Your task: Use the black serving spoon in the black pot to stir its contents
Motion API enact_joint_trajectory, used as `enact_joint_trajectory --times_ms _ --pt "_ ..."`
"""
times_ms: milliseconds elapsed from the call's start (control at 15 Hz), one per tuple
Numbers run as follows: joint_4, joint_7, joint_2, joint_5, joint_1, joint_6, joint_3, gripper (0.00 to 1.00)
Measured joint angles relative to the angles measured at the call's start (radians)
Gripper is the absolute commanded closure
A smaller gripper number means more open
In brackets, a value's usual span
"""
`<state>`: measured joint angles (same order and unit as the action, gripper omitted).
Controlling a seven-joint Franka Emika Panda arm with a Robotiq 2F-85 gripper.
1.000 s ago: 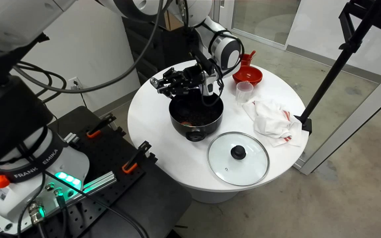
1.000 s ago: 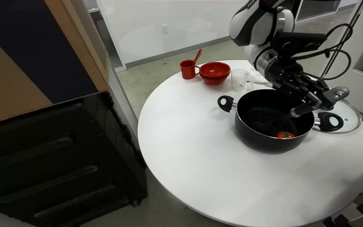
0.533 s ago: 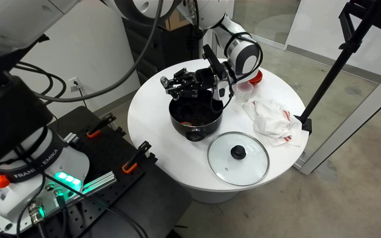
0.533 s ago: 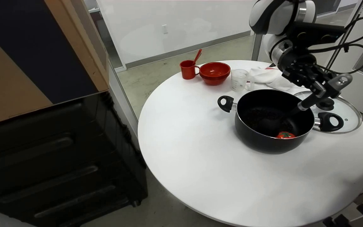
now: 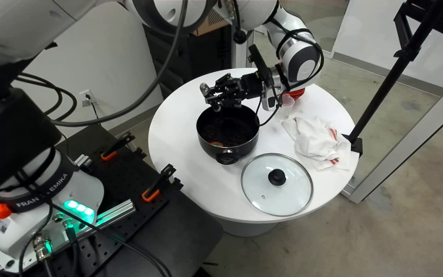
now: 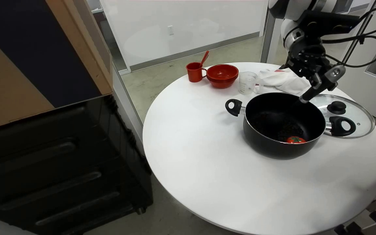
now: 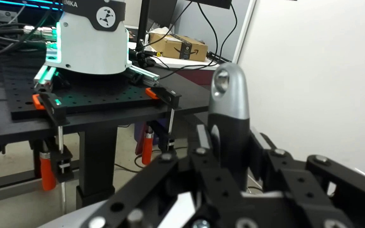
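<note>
Gripping the spoon (image 7: 230, 126) by its handle, my fingers (image 7: 204, 137) press in from both sides, and the grey end stands up past them in the wrist view. Below them the stem slants down into the pot (image 6: 279, 150); the spoon's head is lost against the dark inside, so I cannot tell how deep it sits or whether the stem touches the rim. I take the step in hand to be the stirring itself. To do it well, I should draw slow, even circles low through the dark, grainy contents (image 6: 290, 130), holding the slant of the handle constant. Near the wall lies a tomato (image 6: 295, 140); I would slip the head behind it and roll it inward rather than shove it against the side. I see nothing bracing the pot on the table (image 6: 207, 156), so a hard push could slide it, or knock the lid (image 5: 275, 196), which lies flat near one side handle. Farther out stand a clear cup (image 6: 247, 83) and red bowls (image 6: 222, 76), and a towel (image 5: 317, 142) lies near the lid; I should swing wide of them.
</note>
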<state>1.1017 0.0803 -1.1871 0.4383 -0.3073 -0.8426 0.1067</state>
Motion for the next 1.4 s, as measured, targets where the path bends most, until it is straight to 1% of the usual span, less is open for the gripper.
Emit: enact_joint_trajectory --times_ms 267,733,933,1133,1400 --pt "-0.04 0.024 -0.013 0.005 0.017 -0.031 -0.02 0.92" --pt "-0.037 0.022 -0.068 -0.004 0.113 -0.045 -0.075 0.92" --pt "-0.014 -0.003 -0.077 -0.04 0.159 -0.039 -0.091 0.92" --pt "0.03 -0.065 -0.07 -0.109 0.195 -0.018 -0.1 0.92" --pt "0.114 -0.146 -0.024 -0.185 0.205 0.035 -0.103 0.92"
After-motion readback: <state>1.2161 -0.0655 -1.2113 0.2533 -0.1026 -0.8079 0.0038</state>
